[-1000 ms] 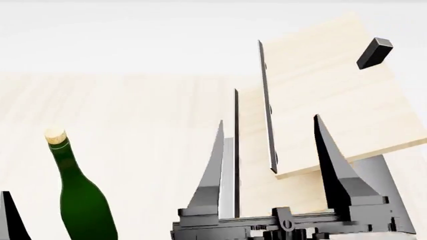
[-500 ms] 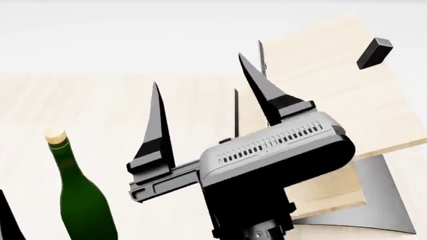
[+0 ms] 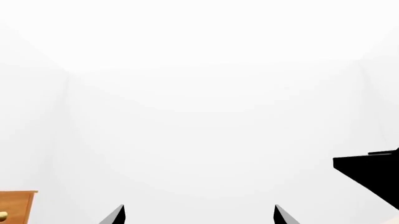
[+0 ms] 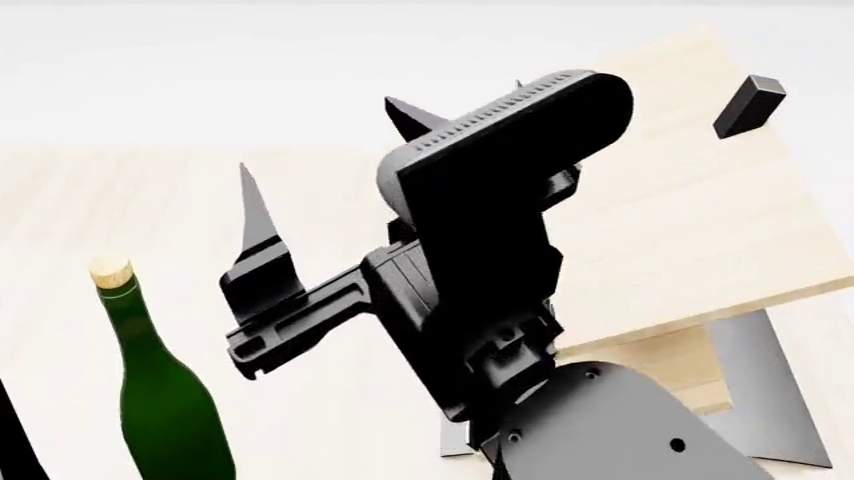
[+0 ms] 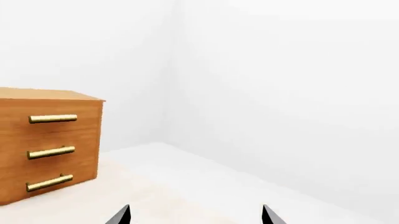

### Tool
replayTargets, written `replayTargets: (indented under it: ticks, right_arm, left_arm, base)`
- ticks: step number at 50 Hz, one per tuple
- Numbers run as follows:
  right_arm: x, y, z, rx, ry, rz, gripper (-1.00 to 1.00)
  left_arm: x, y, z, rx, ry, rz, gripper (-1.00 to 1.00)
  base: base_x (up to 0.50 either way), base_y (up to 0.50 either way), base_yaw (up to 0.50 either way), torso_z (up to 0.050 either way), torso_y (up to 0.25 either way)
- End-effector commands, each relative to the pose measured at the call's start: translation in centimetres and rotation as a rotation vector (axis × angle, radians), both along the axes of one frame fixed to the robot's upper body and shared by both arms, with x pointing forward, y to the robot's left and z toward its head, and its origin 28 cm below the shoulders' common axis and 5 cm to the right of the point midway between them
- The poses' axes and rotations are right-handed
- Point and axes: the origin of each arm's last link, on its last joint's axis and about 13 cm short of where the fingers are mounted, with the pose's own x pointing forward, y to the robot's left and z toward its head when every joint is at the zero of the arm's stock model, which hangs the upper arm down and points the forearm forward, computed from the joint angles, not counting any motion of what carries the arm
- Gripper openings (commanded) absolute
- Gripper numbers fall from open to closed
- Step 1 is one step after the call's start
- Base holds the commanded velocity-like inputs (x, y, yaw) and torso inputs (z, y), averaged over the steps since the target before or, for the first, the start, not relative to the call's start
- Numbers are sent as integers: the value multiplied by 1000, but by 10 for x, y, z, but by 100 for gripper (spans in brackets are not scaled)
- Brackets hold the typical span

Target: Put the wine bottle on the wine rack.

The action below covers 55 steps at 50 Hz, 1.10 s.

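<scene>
The wine bottle, dark green with a tan cork, stands upright at the lower left of the head view. The wine rack, slanted light-wood boards with a black peg on a grey base, is at the right. My right gripper is open and empty, raised between bottle and rack, its body hiding the rack's left edge. It also shows open in the right wrist view. My left gripper is open and empty; only a finger sliver shows left of the bottle. Neither wrist view shows the bottle or the rack.
An orange-brown drawer cabinet with brass handles stands on the floor away from the table; its corner shows in the left wrist view. A dark arm part enters the left wrist view. White walls lie behind.
My right gripper has risen and swung up and to the left, tilting over, and now covers the rack's dark edge strips. The bottle and rack have not moved.
</scene>
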Motion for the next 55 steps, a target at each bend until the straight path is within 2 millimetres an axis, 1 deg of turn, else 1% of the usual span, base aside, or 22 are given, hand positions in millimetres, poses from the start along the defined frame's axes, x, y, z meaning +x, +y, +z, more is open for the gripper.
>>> replayTargets:
  ticks: [1,6,13,19,28,29,34,41,55]
  right_arm:
    - [2,-4,20,50,191,218,100]
    - [2,-3,21,23,212,275,100]
    - [6,-2,28,60,326,360,100]
    - [10,0,32,61,349,387,100]
    - [16,2,30,72,401,418,100]
    - [17,2,30,82,432,429,100]
    - [22,2,29,84,453,420,100]
    - [31,4,22,44,466,419,100]
    - [36,12,13,-43,496,423,100]
  left_arm:
    - [0,0,0,0,1,0,100]
    - [0,0,0,0,0,-1,100]
    - [1,0,0,0,-1,0,100]
    - [0,0,0,-1,-1,0,100]
    - [0,0,-1,-1,-1,0,100]
    - [0,0,-1,-1,-1,1,100]
    - [0,0,0,-2,-3,0,100]
    - [0,0,0,-1,-2,0,100]
    - [0,0,0,-1,-2,0,100]
  base:
    - [0,0,0,0,0]
    - [0,0,0,0,0]
    - [0,0,0,0,0]
    - [0,0,0,0,0]
    - [0,0,0,0,0]
    - [0,0,0,0,0]
    - [0,0,0,0,0]
    - [0,0,0,0,0]
    - [0,0,0,0,0]
